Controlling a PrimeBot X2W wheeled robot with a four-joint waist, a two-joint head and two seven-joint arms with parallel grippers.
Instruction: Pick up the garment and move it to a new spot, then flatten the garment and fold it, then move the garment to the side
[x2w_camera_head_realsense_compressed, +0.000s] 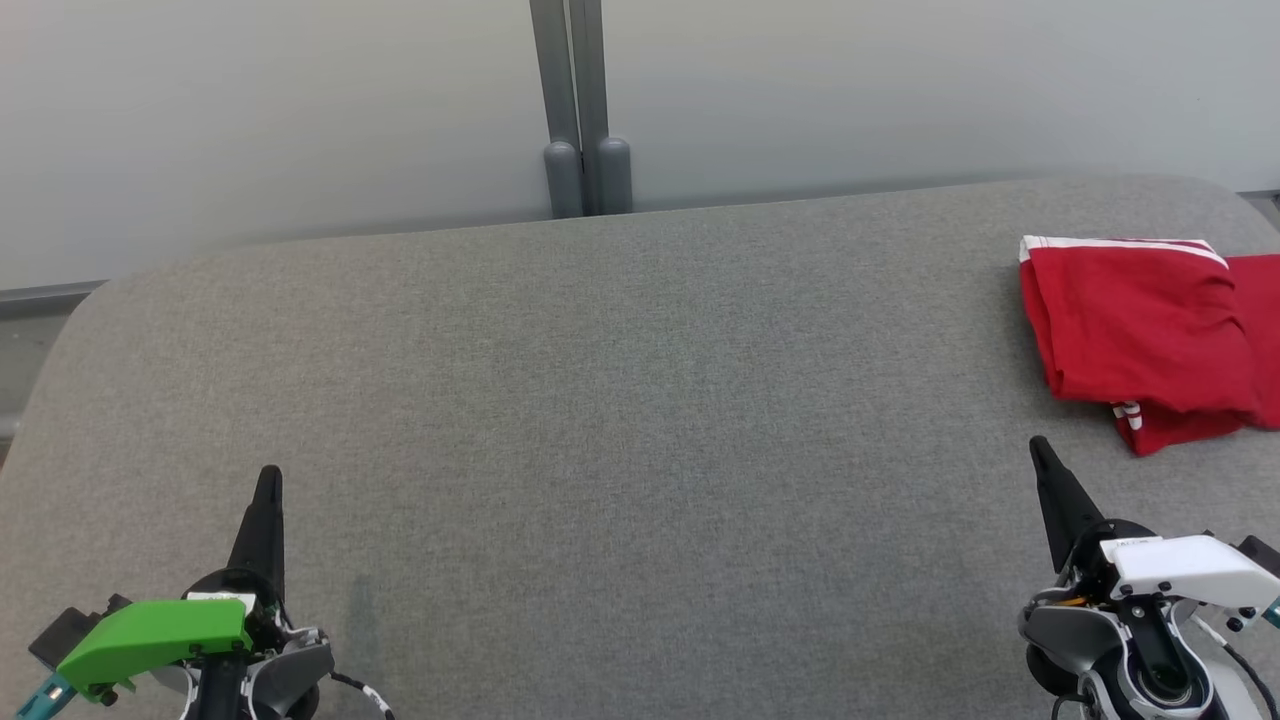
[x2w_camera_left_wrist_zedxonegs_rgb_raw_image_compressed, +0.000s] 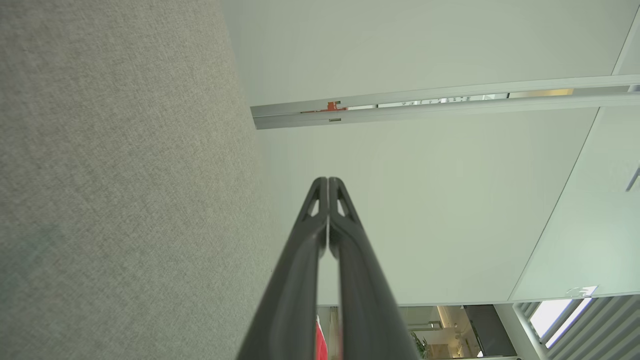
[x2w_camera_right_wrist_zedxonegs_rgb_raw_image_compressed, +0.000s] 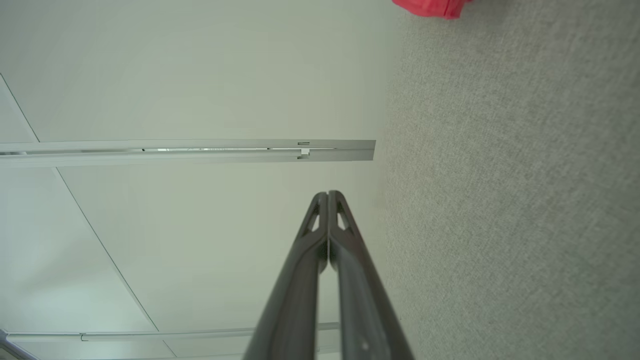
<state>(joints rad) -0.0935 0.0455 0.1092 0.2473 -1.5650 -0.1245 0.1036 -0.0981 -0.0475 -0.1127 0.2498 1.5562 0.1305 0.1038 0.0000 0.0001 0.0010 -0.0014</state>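
Garment (x2w_camera_head_realsense_compressed: 1140, 340), red with white stripes, lies folded at the far right of the grey fabric table (x2w_camera_head_realsense_compressed: 600, 400), cut off by the head view's right edge; a corner of it shows at the top of the right wrist view. Left gripper (x2w_camera_head_realsense_compressed: 268, 478) sits lower left over bare fabric, fingers pressed together, holding nothing. Right gripper (x2w_camera_head_realsense_compressed: 1038, 447) sits lower right, fingers likewise together and empty, near the garment's front edge but not touching it.
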